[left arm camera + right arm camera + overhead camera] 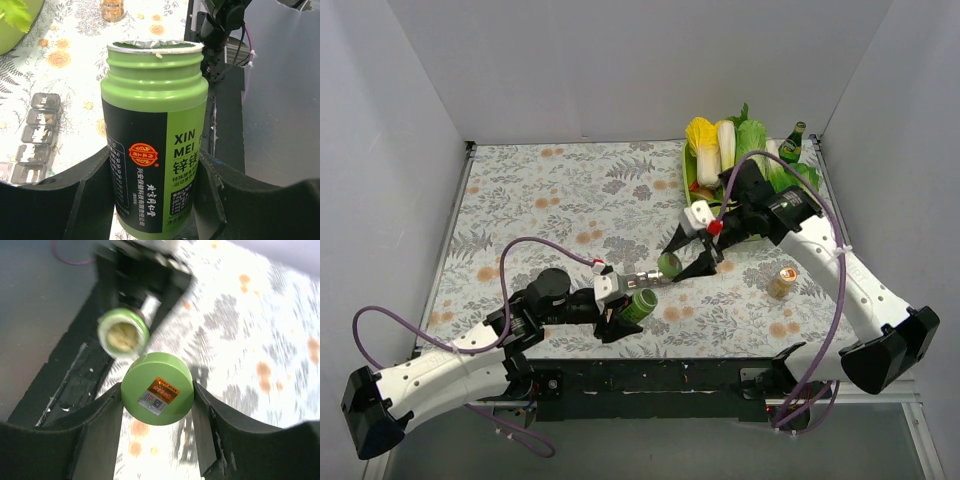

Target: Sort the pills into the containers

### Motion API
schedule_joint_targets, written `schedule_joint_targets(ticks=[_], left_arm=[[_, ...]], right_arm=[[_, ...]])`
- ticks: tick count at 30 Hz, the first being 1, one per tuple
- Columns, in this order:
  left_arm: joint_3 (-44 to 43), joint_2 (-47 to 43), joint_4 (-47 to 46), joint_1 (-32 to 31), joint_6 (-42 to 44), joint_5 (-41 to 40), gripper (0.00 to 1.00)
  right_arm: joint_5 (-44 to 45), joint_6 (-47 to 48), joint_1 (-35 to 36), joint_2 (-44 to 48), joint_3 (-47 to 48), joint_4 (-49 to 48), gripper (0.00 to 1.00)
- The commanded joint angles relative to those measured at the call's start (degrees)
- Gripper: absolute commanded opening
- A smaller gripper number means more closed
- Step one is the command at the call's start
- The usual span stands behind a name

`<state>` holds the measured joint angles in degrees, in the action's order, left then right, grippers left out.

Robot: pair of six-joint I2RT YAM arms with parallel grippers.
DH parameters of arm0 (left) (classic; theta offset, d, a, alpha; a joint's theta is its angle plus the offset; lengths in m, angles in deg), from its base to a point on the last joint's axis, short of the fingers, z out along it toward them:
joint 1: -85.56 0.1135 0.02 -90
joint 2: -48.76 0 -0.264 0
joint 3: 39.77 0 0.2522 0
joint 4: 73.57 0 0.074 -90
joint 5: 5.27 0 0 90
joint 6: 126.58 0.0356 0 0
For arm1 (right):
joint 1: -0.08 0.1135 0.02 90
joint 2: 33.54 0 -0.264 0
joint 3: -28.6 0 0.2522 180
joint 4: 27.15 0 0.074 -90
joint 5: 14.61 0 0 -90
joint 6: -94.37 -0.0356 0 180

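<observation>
My left gripper (633, 312) (155, 172) is shut on an uncapped green pill bottle (642, 304) (152, 130), gripping its labelled body. In the right wrist view the bottle's open mouth (123, 335) shows yellowish contents, blurred. My right gripper (686, 262) (157, 392) is shut on the bottle's round green cap (670, 264) (157, 388), held above the table just beyond the bottle. The containers (644, 279) (36, 137), a row of small square compartments, lie on the table between the two grippers, to the left of the bottle in the left wrist view.
A small amber bottle (781, 283) (112, 9) stands at the right. At the back right sit a green tray of vegetables (692, 178) and a green glass bottle (792, 143). The black base rail (660, 378) runs along the near edge.
</observation>
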<state>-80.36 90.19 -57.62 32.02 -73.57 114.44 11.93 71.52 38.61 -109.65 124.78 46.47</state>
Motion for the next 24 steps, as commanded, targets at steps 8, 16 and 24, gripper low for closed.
schedule_joint_targets(ticks=[8, 16, 24], left_arm=[[-0.4, -3.7, -3.9, -0.1, -9.5, -11.5, 0.00], [1.5, -5.0, -6.1, -0.2, -18.3, -13.8, 0.00], [1.5, -6.2, -5.7, -0.2, -19.1, -15.2, 0.00]], right_arm=[[26.4, -20.7, -22.3, -4.6, -18.3, -1.4, 0.01], [41.9, -29.4, -28.7, -6.8, -30.5, -18.9, 0.06], [51.2, -31.9, -28.7, -11.3, -32.8, -26.5, 0.17]])
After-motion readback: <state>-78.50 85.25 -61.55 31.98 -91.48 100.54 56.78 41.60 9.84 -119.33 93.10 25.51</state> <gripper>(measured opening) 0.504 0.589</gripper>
